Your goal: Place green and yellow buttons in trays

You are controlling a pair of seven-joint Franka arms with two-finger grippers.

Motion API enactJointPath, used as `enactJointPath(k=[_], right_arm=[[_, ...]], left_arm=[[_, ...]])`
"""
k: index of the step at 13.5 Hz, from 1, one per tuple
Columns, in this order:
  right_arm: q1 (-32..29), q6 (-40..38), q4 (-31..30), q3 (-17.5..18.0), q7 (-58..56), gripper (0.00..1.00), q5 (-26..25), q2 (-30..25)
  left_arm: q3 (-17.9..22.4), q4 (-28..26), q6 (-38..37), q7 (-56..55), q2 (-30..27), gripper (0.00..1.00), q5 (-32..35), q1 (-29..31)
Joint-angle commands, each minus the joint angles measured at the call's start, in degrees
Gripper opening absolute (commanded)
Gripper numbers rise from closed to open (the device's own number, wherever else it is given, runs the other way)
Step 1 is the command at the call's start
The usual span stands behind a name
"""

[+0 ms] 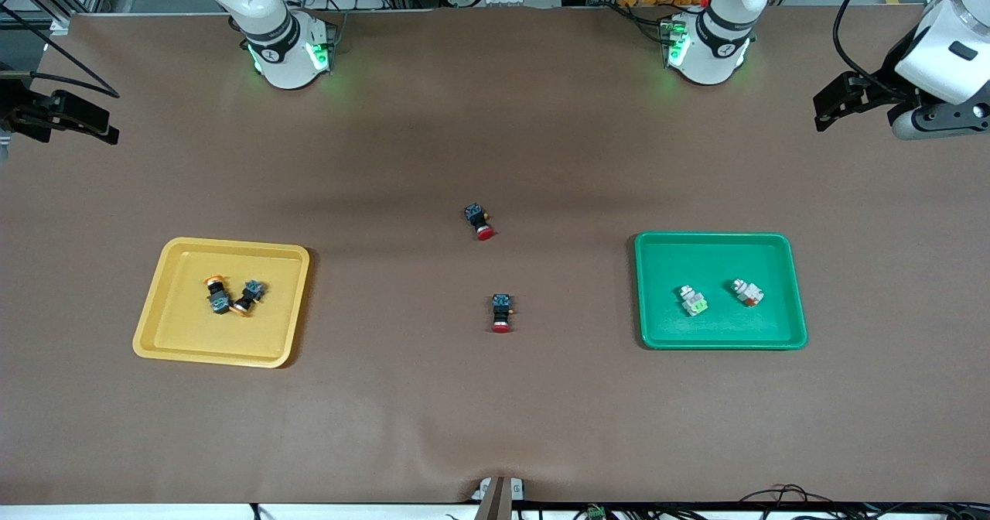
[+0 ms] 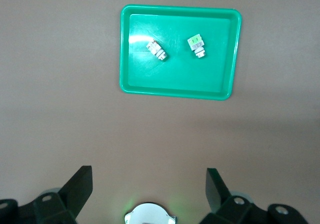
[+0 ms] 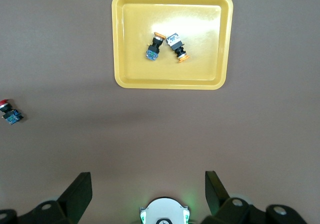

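Looking at this, you're pretty much sitting at the finish line: the two black-bodied push-button switches with orange-yellow caps [image 1: 230,296] are lying touching each other in the shallow yellow plastic tray [image 1: 166,272], toward the right arm's end of the table, and the two pale grey-white switches, one with a bright green patch on its body and one whose cap I can't make out [image 1: 748,292], are resting just apart in the matching green plastic tray [image 1: 781,257] toward the left arm's end. Both arms are waiting high and off to the sides; the left gripper [image 2: 149,186] is hanging over bare brown tabletop [image 1: 495,412] with its fingers spread wide and nothing between them, and the right gripper [image 3: 148,186] is doing the same at its own end. So what's going to bite you now is mostly overdoing it. The two black switches with red caps [image 1: 489,266] are sitting mid-table between the trays, and if you're reaching for one by mistake, you're putting a wrong colour in a tray. Dipping back into either tray is also risking a nudge that's rolling a small switch against the low rim or over it. I'd say you're better off leaving it.
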Motion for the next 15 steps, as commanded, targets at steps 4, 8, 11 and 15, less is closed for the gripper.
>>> enactJointPath(k=[4, 8, 11, 15], right_arm=[[0.6, 0.3, 1.1, -0.3, 1.2, 1.0, -0.1, 0.3], [0.7, 0.4, 1.1, -0.2, 1.2, 1.0, -0.1, 0.4], [0.6, 0.5, 1.1, -0.3, 1.3, 1.0, -0.1, 0.4], [0.6, 0.4, 1.1, -0.2, 1.3, 1.0, -0.1, 0.4]], left_arm=[[0.3, 1.2, -2.1, 0.0, 0.4, 1.0, -0.9, -0.2], [0.5, 2.1, -2.2, 0.7, 0.5, 1.0, -0.5, 0.5], [0.5, 2.5, -2.1, 0.7, 1.1, 1.0, -0.5, 0.4], [0.5, 2.6, -2.2, 0.7, 1.6, 1.0, -0.5, 0.4]])
